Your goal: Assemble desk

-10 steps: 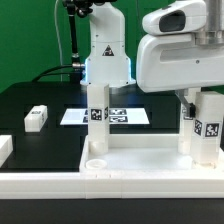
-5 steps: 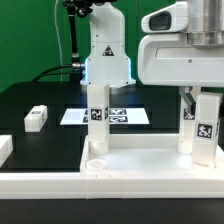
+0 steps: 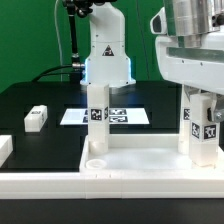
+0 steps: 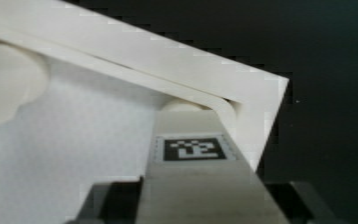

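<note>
Three white tagged legs stand upright inside tray-like desk top (image 3: 140, 158), raised rim around them. First leg (image 4: 197, 150) sits directly below claw (image 4: 197, 203), between its dark fingers (image 4: 114, 203). Fingers flank leg closely and pinch it. Second leg (image 3: 97, 125) stands well apart from claw, at tray's opposite side. Another leg (image 3: 36, 118) lies loose on black table (image 3: 50, 135), outside tray, farther still from claw. Marker board (image 3: 125, 116) lies flat beyond tray.
</note>
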Tool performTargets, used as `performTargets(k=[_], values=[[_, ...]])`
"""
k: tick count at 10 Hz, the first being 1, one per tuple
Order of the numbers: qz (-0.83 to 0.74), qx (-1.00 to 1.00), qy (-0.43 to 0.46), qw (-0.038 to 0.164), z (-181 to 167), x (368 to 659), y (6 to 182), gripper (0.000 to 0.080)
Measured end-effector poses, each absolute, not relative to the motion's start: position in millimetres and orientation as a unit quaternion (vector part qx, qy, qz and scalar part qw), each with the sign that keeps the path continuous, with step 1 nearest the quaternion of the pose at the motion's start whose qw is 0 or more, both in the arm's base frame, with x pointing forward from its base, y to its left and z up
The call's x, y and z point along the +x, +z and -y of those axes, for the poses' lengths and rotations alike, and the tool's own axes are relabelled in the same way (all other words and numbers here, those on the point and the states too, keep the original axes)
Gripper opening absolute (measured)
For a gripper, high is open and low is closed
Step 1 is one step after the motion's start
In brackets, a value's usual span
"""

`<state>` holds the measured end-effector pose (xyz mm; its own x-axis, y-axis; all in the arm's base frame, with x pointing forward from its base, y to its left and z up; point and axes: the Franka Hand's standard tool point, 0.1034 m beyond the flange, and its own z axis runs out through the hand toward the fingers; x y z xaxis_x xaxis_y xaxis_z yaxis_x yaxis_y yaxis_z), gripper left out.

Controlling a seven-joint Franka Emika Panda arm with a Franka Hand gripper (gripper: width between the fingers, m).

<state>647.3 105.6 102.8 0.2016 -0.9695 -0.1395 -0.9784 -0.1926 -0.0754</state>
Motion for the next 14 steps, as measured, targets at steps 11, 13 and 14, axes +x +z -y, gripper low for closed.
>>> performTargets(k=[11, 13, 14], values=[[-0.525, -0.846, 0.004, 0.088, -106.2, 649.2, 95.6, 0.0648], [-0.441, -0.893, -0.004, 0.084, -104.1, 649.7, 96.7, 0.0649], [-0.308, -0.948, -0.012, 0.075, -102.7, 653.4, 106.9, 0.0649]])
